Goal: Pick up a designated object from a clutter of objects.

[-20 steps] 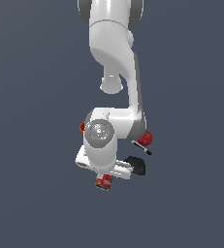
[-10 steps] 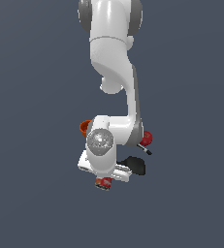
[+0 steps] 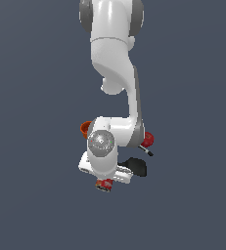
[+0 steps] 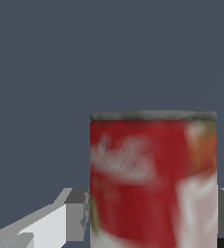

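Under the white arm's wrist, low in the exterior view, sits the can [image 3: 104,184], only its red-and-white end peeking out below the gripper [image 3: 105,181]. The wrist view fills with the same can [image 4: 153,179]: red upper label with a smeared white script, white patch lower down, dull metal rim on top. The writing is too blurred to read; no brand can be made out.

Gripper fingers [image 4: 74,215] press against both sides of the can, so it is clenched on the can.

Clutter around the wrist: orange cup [image 3: 86,128] showing at the exterior view's left of the wrist, red ball [image 3: 147,139] at the right, the marker [image 3: 146,150] just below the ball, black spatula [image 3: 136,166] partly hidden by the hand.

Against the frame half a second earlier: cup, ball, marker and spatula lie where they were; the arm's pose looks much the same, and the can hangs under the hand as before.
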Robot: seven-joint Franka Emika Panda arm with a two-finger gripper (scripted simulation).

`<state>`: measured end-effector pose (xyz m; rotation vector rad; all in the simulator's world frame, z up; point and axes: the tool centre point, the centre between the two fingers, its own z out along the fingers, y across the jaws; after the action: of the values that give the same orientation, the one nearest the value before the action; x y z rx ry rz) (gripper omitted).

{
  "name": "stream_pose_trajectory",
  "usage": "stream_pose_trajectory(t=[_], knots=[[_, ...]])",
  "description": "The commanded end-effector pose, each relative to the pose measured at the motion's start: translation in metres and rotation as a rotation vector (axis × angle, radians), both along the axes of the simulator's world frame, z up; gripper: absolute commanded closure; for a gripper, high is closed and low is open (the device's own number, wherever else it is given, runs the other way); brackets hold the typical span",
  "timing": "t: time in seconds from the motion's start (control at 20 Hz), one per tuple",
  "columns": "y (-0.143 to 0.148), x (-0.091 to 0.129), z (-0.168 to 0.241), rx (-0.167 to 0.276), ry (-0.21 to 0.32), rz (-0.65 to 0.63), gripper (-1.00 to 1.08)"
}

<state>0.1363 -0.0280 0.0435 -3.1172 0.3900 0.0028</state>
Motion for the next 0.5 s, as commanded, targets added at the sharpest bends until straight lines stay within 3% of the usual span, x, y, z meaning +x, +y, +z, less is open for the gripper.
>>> stream_pose_trajectory(t=[0.0, 0.45], knots=[[0.000, 0.001, 0.000, 0.000, -0.002, -0.001, 1.08], [-0.007, -0.007, 0.012, 0.000, 0.000, 0.000, 1.08]])
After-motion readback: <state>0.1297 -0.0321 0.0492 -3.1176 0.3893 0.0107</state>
